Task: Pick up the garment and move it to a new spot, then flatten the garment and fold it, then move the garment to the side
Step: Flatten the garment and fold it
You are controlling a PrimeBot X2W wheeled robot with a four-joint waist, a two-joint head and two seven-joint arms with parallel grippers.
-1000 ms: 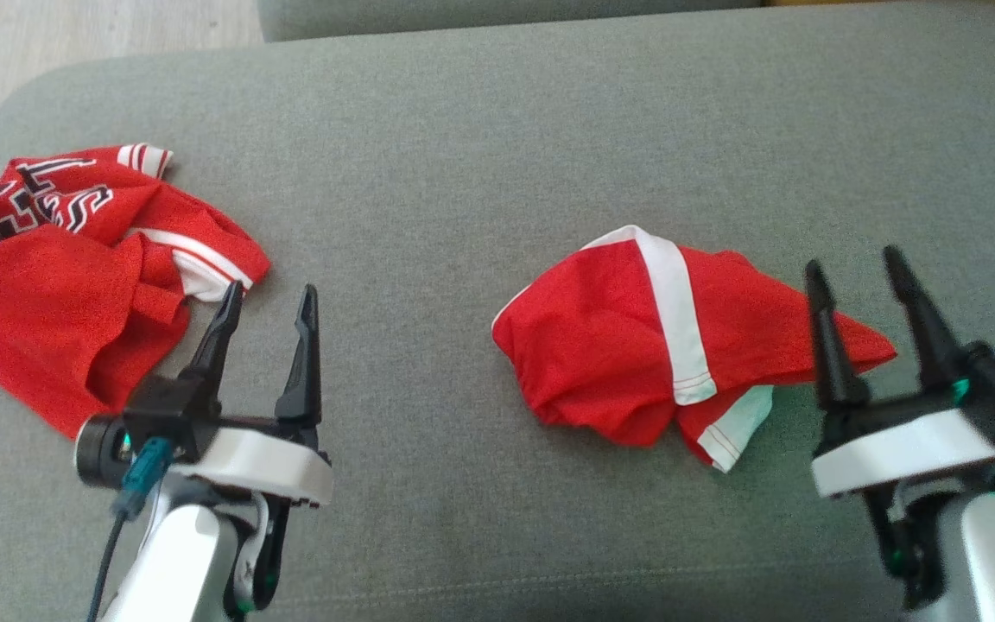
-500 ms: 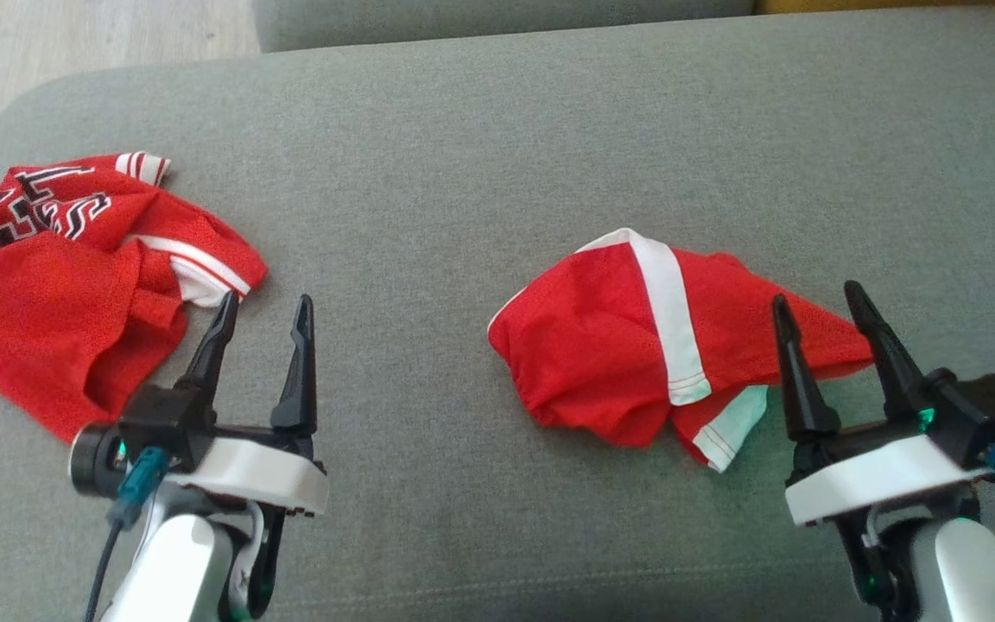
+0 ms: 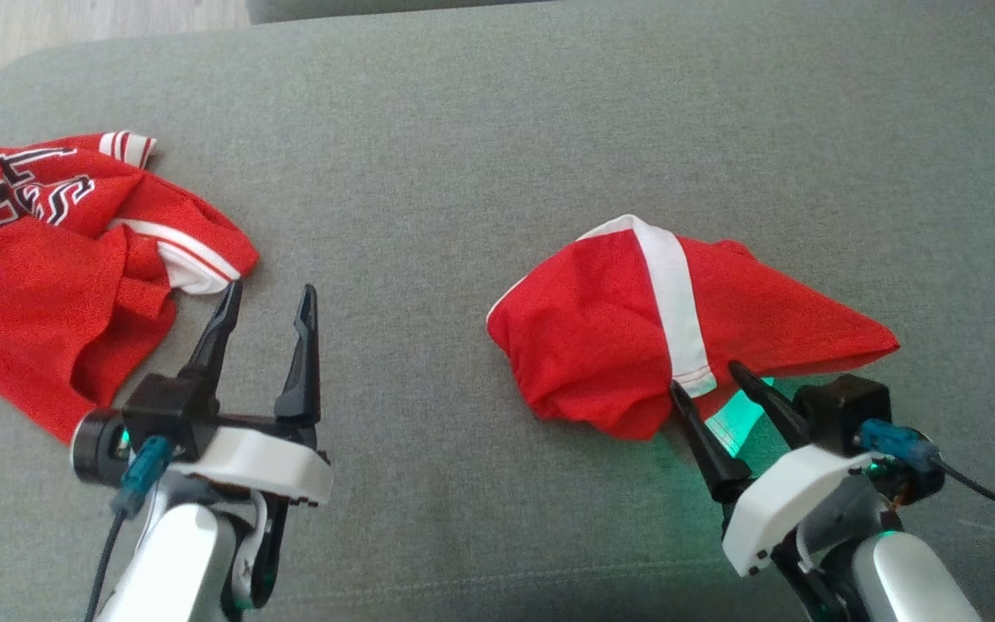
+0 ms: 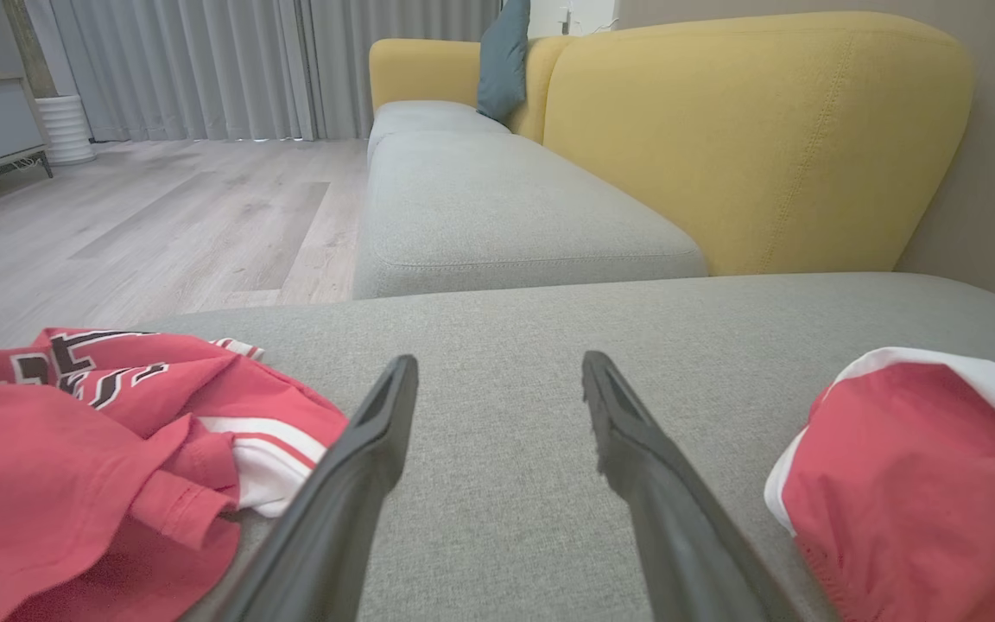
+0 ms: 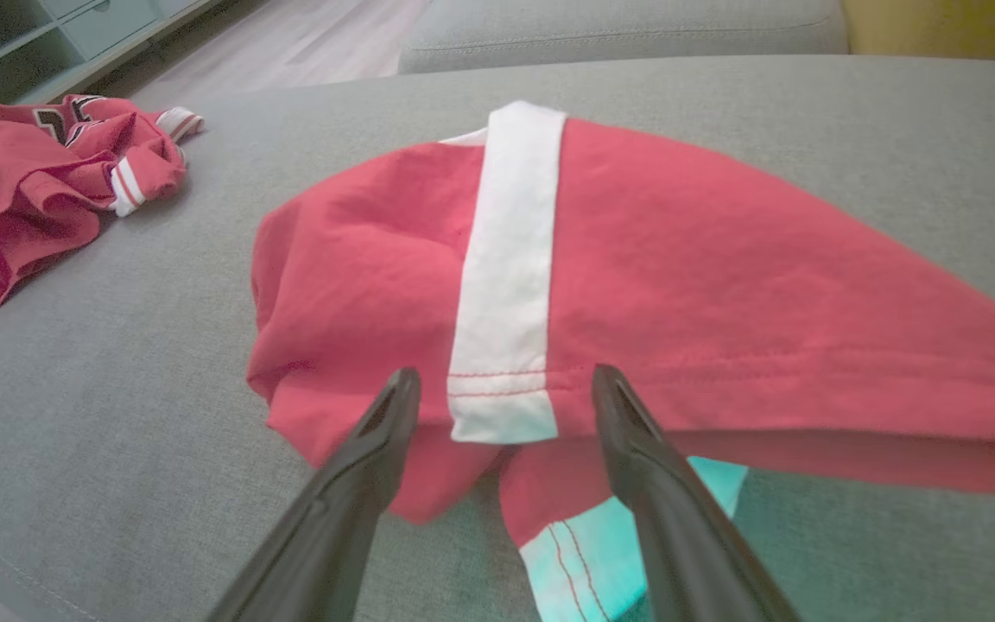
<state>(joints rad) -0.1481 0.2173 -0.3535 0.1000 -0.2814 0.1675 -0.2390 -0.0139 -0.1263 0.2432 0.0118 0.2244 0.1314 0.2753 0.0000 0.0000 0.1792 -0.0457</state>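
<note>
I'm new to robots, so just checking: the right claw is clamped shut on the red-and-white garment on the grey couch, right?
No: the right gripper is open, not clamped. The right wrist view shows its fingers apart, either side of the white stripe at the hem of the red-and-white garment, on the grey couch.

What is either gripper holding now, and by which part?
Nothing is held. The right gripper is open, fingers either side of the white stripe at the hem of the red garment. The left gripper is open over the couch.
</note>
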